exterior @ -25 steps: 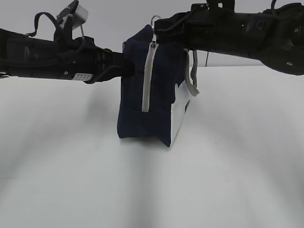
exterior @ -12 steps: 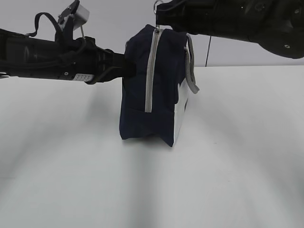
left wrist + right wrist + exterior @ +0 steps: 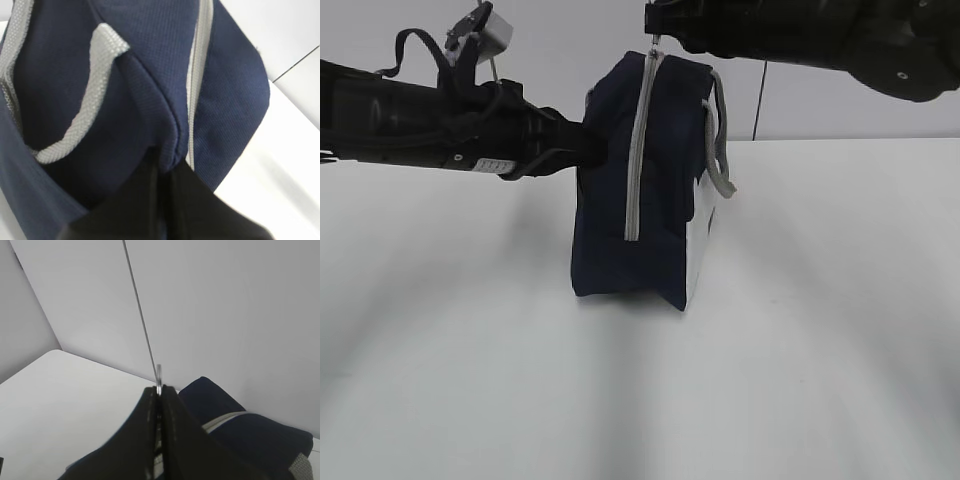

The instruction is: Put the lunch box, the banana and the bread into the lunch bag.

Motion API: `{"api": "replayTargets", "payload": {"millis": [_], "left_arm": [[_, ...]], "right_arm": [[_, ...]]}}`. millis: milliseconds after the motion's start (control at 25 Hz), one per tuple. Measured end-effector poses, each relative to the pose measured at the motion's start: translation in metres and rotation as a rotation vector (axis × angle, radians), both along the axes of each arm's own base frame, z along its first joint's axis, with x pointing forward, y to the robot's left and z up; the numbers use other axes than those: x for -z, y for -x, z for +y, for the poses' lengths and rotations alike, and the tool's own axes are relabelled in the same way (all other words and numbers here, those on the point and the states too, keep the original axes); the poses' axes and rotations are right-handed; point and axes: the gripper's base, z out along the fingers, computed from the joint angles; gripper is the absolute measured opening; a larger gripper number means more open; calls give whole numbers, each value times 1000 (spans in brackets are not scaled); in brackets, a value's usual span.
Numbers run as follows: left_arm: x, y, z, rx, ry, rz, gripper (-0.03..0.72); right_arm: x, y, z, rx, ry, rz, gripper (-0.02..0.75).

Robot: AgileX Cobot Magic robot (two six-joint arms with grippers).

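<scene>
White table (image 3: 820, 380), plain wall. Lunch bag (image 3: 655, 190) upright at centre, zipper (image 3: 636, 150) closed. Left gripper (image 3: 592, 148) pinches the bag's side fabric; right gripper (image 3: 654, 22) is clamped on the zipper pull (image 3: 158, 374). I'd pull along the track, left bracing.

The lunch bag (image 3: 605, 200) is navy blue with a pale grey zipper (image 3: 636, 150) and grey woven handle (image 3: 720, 150). One side panel is white. It sits on a white tabletop (image 3: 470, 380).

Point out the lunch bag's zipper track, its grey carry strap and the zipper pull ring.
zipper track (image 3: 634, 150), exterior view, mid-length of the grey strip.
carry strap (image 3: 80, 120), left wrist view, middle of the webbing.
zipper pull ring (image 3: 158, 374), right wrist view, metal above the shut right gripper (image 3: 159, 392).
</scene>
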Motion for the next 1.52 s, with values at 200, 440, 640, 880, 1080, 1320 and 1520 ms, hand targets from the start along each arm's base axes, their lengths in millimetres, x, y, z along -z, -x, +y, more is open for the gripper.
{"api": "replayTargets", "payload": {"millis": [200,440,640,880,1080,1320,1520], "left_arm": [[0,1,0,15,-10,-5,3],[1,2,-1,42,-23,-10,3],[2,4,-1,73,-37,-15,3],[3,6,-2,91,-50,-20,3],[3,8,-2,117,-57,-18,3],[4,9,-2,134,-69,-20,3],[5,10,-2,152,-88,-24,3]], "right_arm": [[3,-12,3,16,-23,17,-16],[10,-30,7,31,-37,30,-16],[17,-46,1,68,-98,65,-16],[25,-56,-16,69,-130,85,-16],[31,-66,-31,27,-162,79,-16],[34,-84,-28,-70,-126,68,-16],[41,-103,-26,-148,-117,91,-16]]}}
